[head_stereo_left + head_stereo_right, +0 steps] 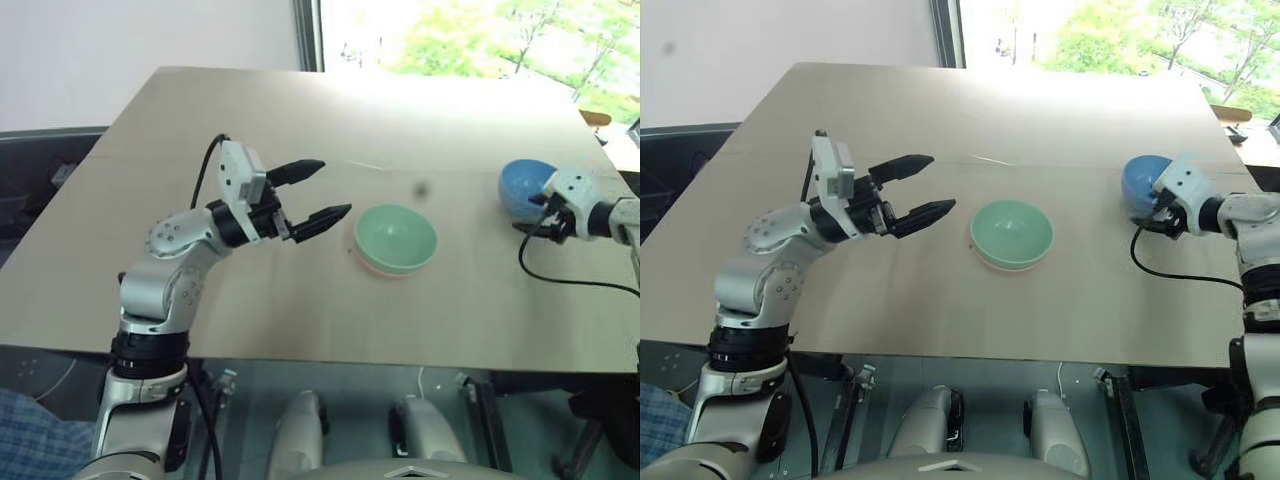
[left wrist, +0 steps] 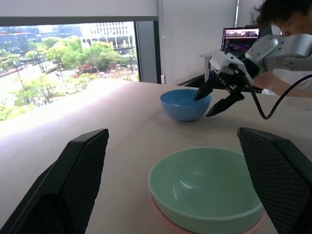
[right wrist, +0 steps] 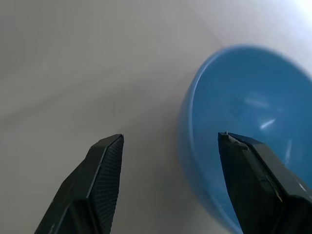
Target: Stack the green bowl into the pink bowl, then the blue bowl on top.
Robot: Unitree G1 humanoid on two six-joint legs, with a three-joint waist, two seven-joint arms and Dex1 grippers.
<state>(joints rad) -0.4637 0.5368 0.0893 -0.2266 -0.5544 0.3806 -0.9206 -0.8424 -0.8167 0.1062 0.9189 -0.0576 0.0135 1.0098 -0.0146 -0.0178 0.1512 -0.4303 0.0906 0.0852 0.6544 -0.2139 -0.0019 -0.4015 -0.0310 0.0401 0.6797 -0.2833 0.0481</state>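
- Green bowl [image 1: 396,238] sits nested in the pink bowl [image 1: 366,262] mid-table; left gripper [image 1: 312,192] hangs beside it, fingers spread.
- Right gripper [image 2: 218,100], fingers spread, straddles the blue bowl [image 1: 523,189] rim near the table's right edge.
- Best approach: pinch the rim squarely, lift level.

Small round pale mint-green plastic bowl [image 1: 396,237]; salmon-pink bowl rim [image 2: 161,214] beneath; bright sky-blue plastic bowl [image 2: 185,104]; plain beige wooden tabletop [image 1: 300,130]; black cross-hatched finger pads [image 3: 108,171].

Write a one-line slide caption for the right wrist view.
Open right gripper straddling the blue bowl rim on the table.
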